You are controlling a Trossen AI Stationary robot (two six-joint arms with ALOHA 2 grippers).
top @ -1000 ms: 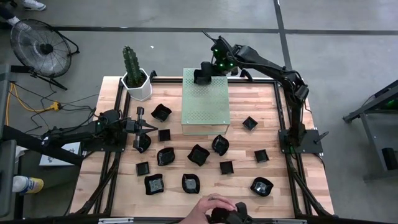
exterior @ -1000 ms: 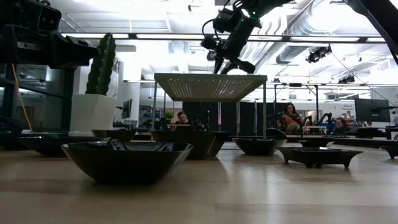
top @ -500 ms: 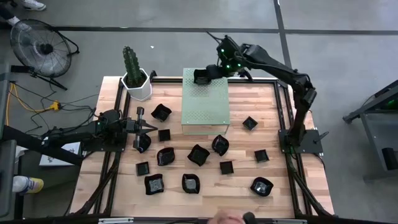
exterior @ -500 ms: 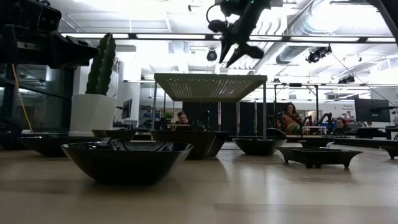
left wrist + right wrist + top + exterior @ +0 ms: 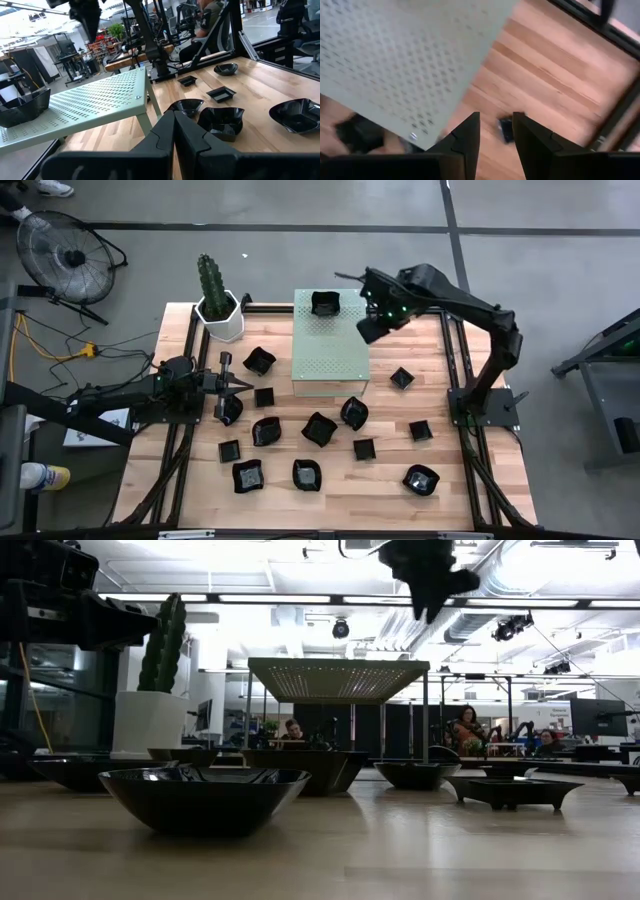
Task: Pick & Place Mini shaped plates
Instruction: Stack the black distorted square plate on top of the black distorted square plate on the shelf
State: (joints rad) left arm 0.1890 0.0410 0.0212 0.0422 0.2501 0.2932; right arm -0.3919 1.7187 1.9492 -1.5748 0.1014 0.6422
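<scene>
Your landmark is the pale green perforated block (image 5: 331, 343), mid-table on the wooden table (image 5: 440, 430). One mini plate (image 5: 324, 303) sits on the block's far edge; the other mini shaped plates (image 5: 319, 428) lie scattered on the wood around its near side. Cactus pot (image 5: 220, 315) stands off the block's far-left corner. Right gripper (image 5: 370, 328) hangs just off the block's right edge, fingers parted and empty. Left gripper (image 5: 240, 385) waits left of the block, fingers pressed together, plates just beside it.
</scene>
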